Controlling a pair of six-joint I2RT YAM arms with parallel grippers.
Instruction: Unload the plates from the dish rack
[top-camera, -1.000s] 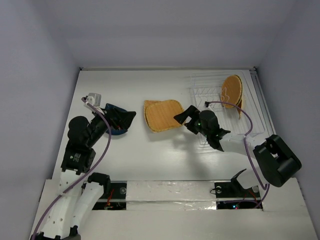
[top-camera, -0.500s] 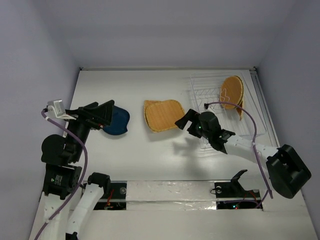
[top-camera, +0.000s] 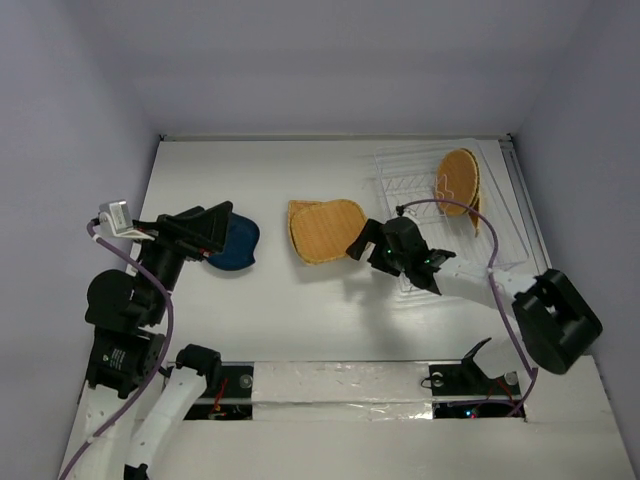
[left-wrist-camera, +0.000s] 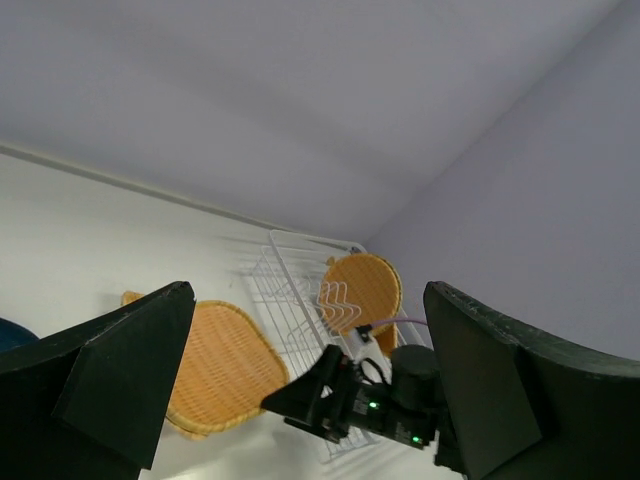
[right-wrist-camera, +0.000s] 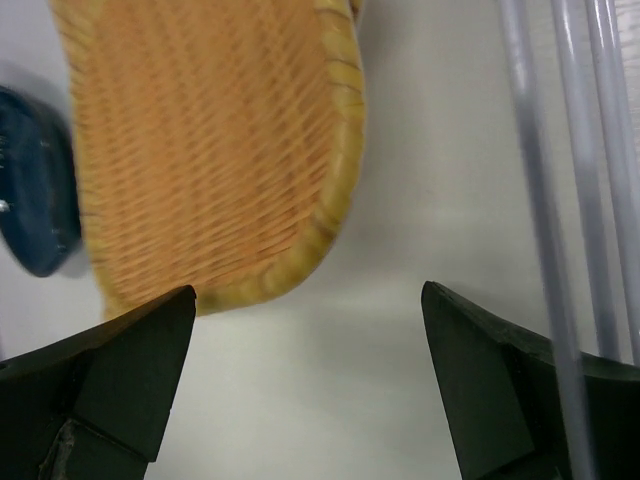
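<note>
At the right gripper: fingers spread wide, pinching nothing, only bare table between them. Hovers low over the table, pointing left, between the square plate and the rack. Sits just beside the right edge of that plate; contact not discernible in the wrist view. To the right in the wrist view, clear bars of the rack; at the far left, a sliver of the blue plate. From above, right arm crossing the near left corner of the rack.

At the left gripper: fingers likewise spread wide, pinching nothing. Held raised at the left side of the table, pointing right and tilted upward, with the walls, the rack and the right gripper in its wrist view. From above, overlaps the left edge of the blue plate; height above it not discernible.

On the table: square plate lying flat near the centre; blue plate lying flat to its left, apart from it. At the right side of the table: rack. In the rack, toward the far end: round plate standing on edge in the slots. Just behind it, a narrow tan edge, too thin to identify.
</note>
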